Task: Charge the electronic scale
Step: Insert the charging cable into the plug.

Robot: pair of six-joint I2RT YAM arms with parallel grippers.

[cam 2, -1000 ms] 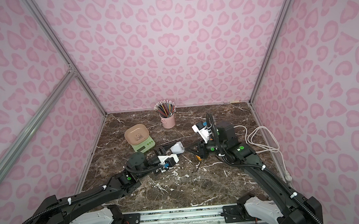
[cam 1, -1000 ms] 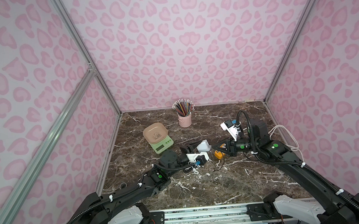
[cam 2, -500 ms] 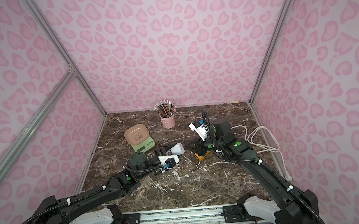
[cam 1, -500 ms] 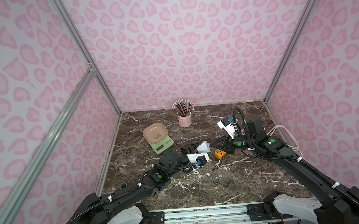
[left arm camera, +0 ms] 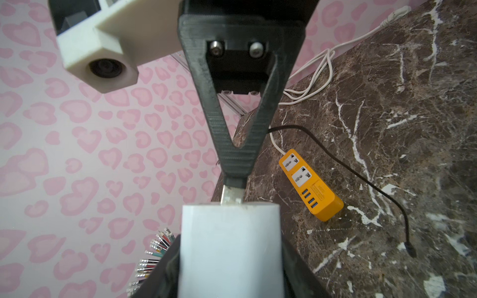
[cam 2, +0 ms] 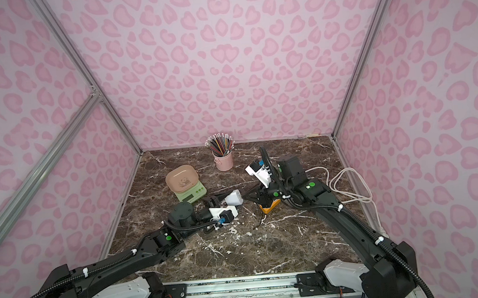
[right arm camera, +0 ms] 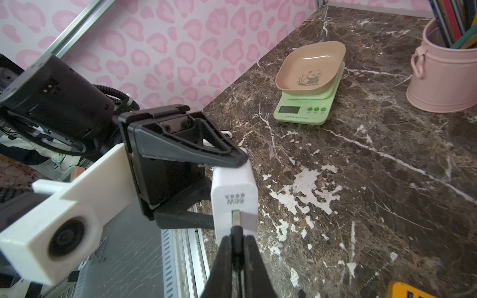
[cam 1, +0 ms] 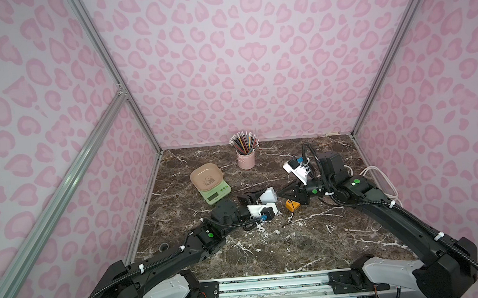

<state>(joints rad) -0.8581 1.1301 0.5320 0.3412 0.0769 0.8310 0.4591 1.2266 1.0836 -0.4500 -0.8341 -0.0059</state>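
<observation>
The electronic scale [cam 1: 210, 183] [cam 2: 185, 185] [right arm camera: 307, 85], pale green with a beige panda tray, stands at the back left, apart from both arms. My left gripper [cam 1: 260, 201] [left arm camera: 229, 273] is shut on a white charger block [cam 1: 269, 195] [left arm camera: 229, 247] [right arm camera: 233, 196], held above the table. My right gripper [cam 1: 280, 194] [left arm camera: 233, 170] [right arm camera: 237, 240] is shut on the USB plug [left arm camera: 232, 193] [right arm camera: 236, 219] of a black cable [left arm camera: 361, 175]. The plug's metal end sits at the block's port, part of it still showing. The cable's small far end [left arm camera: 411, 251] lies loose on the marble.
An orange power strip [cam 1: 292, 205] [cam 2: 269, 206] [left arm camera: 309, 184] lies under the right gripper, its white cord [cam 1: 378, 180] [cam 2: 346, 182] looping to the right wall. A pink cup of pencils [cam 1: 245, 158] [right arm camera: 444, 77] stands at the back. Walls enclose three sides.
My right gripper has moved slightly left with the plug, still at the charger block. The left arm and the scale have stayed still.
</observation>
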